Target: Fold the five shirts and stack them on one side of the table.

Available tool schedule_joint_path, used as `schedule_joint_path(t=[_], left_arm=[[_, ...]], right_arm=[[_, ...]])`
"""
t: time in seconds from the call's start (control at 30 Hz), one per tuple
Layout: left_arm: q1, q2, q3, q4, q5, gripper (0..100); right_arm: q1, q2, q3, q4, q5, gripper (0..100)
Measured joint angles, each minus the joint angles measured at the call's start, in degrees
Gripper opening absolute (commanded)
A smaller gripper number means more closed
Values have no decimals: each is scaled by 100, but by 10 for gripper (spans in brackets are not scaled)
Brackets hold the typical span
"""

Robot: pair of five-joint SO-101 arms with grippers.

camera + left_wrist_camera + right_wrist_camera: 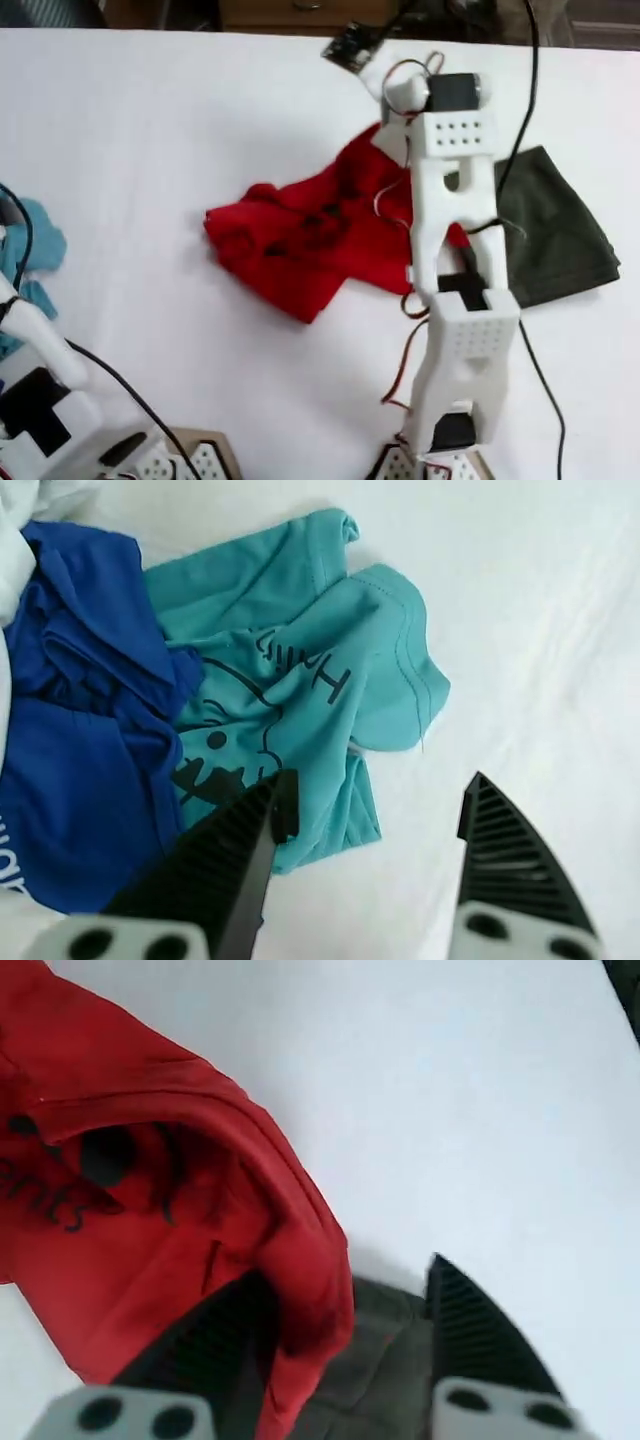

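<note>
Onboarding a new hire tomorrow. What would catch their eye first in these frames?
First the crumpled red shirt in the middle of the table. The right arm stretches over it, and the right gripper is open at the edge where it meets the folded dark shirt on the table's right side. Next comes the left gripper, open over a teal shirt that lies unfolded beside a blue shirt.

The red shirt (pixel 300 240) and teal shirt (pixel 300 680) are soft matt cloth; the left fingers (pixel 235 855) are ribbed plastic.
</note>
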Motion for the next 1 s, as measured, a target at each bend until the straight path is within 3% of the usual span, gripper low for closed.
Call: schedule_joint_path(t=[0.1,0.3,0.47,0.57,0.73,1.0], left_arm=[[0,0,185,-246,0,275],[-185,0,668,-668,-9,275],[-615,0,791,-826,-18,275],[-809,0,800,-844,-18,275],[-870,0,800,-844,-158,275],[-870,0,818,-844,-185,275]], right_arm=[[-466,0,-316,-62,-334,300],[-1582,176,-686,-545,-1732,300],[-2084,475,-695,-844,-2004,267],[-1978,765,-695,-721,-2004,205],[-1284,1064,-695,-545,-2031,10],[659,1099,-958,-466,-2040,23]])
